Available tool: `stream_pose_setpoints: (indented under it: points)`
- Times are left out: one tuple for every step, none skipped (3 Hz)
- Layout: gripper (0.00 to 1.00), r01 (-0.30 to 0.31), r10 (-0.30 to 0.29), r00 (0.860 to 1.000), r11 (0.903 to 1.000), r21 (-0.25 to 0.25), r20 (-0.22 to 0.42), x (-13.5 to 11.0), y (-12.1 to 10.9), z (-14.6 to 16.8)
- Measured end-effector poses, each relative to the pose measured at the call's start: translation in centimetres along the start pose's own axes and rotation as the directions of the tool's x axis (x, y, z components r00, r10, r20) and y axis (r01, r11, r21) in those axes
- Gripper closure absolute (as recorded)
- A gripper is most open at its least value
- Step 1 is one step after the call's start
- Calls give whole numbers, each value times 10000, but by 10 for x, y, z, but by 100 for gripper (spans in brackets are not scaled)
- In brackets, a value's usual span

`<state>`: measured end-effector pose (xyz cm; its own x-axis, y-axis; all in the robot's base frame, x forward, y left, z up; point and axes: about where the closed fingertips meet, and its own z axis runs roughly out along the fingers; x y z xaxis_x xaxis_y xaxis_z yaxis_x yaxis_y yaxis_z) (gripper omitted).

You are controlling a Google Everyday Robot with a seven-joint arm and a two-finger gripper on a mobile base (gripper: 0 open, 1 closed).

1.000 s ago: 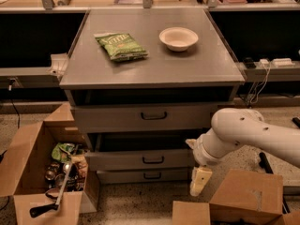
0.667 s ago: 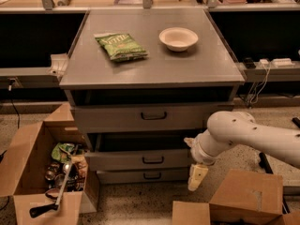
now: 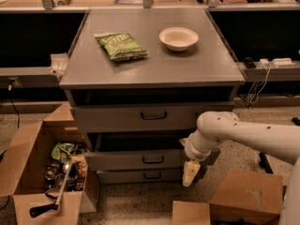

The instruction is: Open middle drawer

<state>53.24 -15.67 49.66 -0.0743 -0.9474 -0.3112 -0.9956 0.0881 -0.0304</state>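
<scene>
The middle drawer (image 3: 117, 160) is the second grey front of the cabinet, with a small dark loop handle (image 3: 153, 160) at its centre. Its front stands a little forward of the lowest drawer (image 3: 122, 176), and there is a dark gap above it. My gripper (image 3: 190, 172) hangs pointing down at the right end of the middle drawer's front, at the end of the white arm (image 3: 243, 135) that reaches in from the right. It is to the right of the handle and apart from it.
The top drawer (image 3: 112, 118) has a larger black handle. A green chip bag (image 3: 122, 46) and a white bowl (image 3: 178, 38) sit on the cabinet top. An open cardboard box (image 3: 28, 172) of clutter stands at the left and cardboard boxes (image 3: 243, 196) at the lower right.
My arm and gripper have moved a little to the left, closer to the right end of the drawer fronts. The drawers have not visibly moved.
</scene>
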Motion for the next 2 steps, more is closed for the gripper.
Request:
stream_pose_setpoints:
  points:
    - [0, -185, 182, 9998, 9991, -370, -86, 8, -11, 24]
    - [0, -297, 286, 9995, 9972, -685, -166, 12, -19, 42]
